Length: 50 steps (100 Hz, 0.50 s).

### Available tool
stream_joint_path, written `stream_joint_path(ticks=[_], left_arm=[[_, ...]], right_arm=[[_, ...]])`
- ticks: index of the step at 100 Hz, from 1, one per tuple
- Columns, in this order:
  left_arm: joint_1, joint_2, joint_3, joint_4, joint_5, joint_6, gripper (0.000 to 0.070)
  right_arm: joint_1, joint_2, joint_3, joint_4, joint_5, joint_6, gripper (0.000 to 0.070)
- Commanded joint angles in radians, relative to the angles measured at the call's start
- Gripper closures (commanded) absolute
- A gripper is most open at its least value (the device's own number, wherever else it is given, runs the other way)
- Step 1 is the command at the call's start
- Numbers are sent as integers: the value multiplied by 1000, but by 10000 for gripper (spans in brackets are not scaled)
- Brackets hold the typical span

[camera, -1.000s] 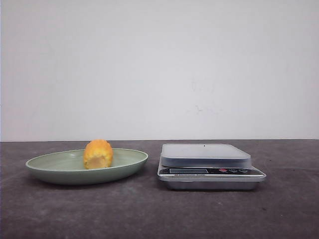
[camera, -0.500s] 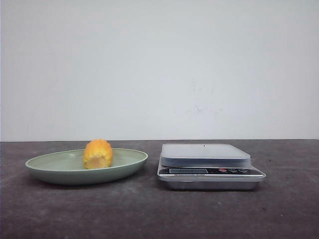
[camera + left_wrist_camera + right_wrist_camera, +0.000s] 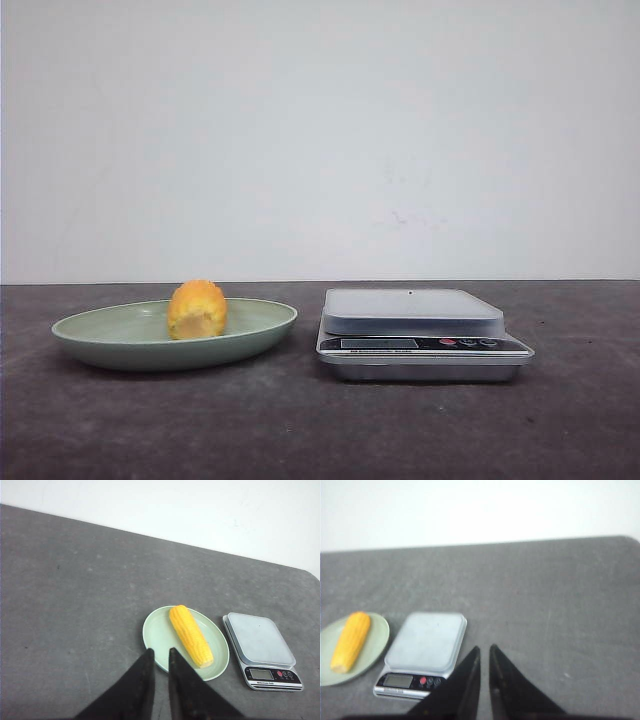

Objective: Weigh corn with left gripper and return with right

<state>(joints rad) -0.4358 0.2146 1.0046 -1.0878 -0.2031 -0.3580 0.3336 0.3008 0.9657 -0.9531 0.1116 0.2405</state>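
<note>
The corn point(image 3: 197, 310) is a yellow cob lying in a pale green plate point(image 3: 110, 335) on the left of the table, its paler cut end facing the front camera. It also shows in the left wrist view point(image 3: 190, 636) and the right wrist view point(image 3: 351, 640). A silver scale point(image 3: 412, 312) stands to the right of the plate with nothing on its platform. My left gripper point(image 3: 160, 652) hangs high above the table on the near side of the plate, shut and empty. My right gripper point(image 3: 484, 649) hangs high, to the right of the scale point(image 3: 427, 642), shut and empty. Neither gripper shows in the front view.
The dark grey table point(image 3: 320, 430) runs back to a white wall. The scale's display and buttons point(image 3: 420, 343) face the front. The plate's rim point(image 3: 150, 635) lies close beside the scale point(image 3: 260, 640).
</note>
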Motion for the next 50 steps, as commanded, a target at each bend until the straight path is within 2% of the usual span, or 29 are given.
stream_joint_path(ticks=[1,50], left_arm=[[-2,-2,12,10,2,5,700],[-2,-2,13,9,2,6,700]], right_arm=[[4,-3,10,1,-3,15,685],[4,-3,10,-7,-4,14,685]])
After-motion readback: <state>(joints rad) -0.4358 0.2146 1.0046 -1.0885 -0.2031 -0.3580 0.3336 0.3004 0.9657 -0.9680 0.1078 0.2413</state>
